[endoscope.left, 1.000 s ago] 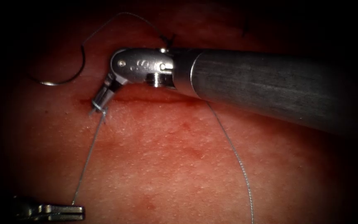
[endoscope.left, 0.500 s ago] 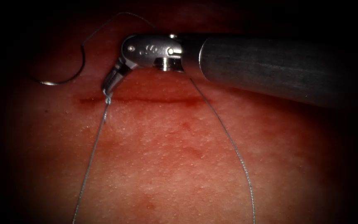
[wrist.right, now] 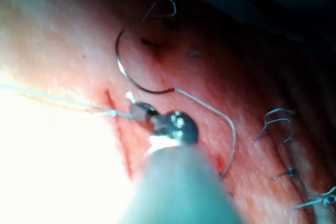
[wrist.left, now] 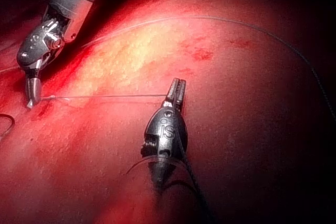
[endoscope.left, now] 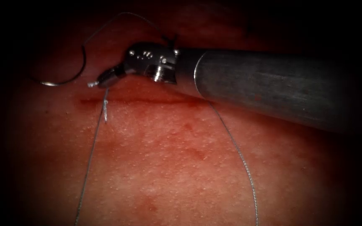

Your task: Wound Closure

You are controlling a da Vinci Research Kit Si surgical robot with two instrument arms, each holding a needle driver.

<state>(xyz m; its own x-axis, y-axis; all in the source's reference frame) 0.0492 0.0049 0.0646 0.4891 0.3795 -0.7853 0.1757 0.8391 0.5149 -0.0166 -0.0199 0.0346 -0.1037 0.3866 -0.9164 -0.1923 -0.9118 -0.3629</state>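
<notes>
The right tool (endoscope.left: 99, 82) comes in from the right of the endoscope view and bends down at its wrist to the left end of the cut (endoscope.left: 143, 100). Its jaws are clenched on a short end of the thread (endoscope.left: 92, 84), which sticks out of the tip toward the left. Just below the tip a small knot (endoscope.left: 105, 108) sits on the cut line, and from there one long strand (endoscope.left: 89, 163) runs straight down toward the lower edge of the tissue (endoscope.left: 181, 167).

In the left wrist view the left tool (wrist.left: 178, 88) lies well apart from the right tool (wrist.left: 32, 98). Its jaws look closed, and the taut strand (wrist.left: 105, 97) ends at their tip, so I judge it is grasping this strand, though the contact is too small to be sure. The strand lies almost level between the two tools.

The needle (endoscope.left: 65, 73) is held by no tool. It rests free on the tissue to the upper left of the right tool's tip, not in the tissue as far as I can see. Its curve opens upward, with the long axis lying roughly across, and the thread goes from it in an arc over the right tool's wrist. The right tool is clearly the nearer one to it. A second loose strand (endoscope.left: 241, 167) hangs from under the right shaft toward the lower edge of the tissue
</notes>
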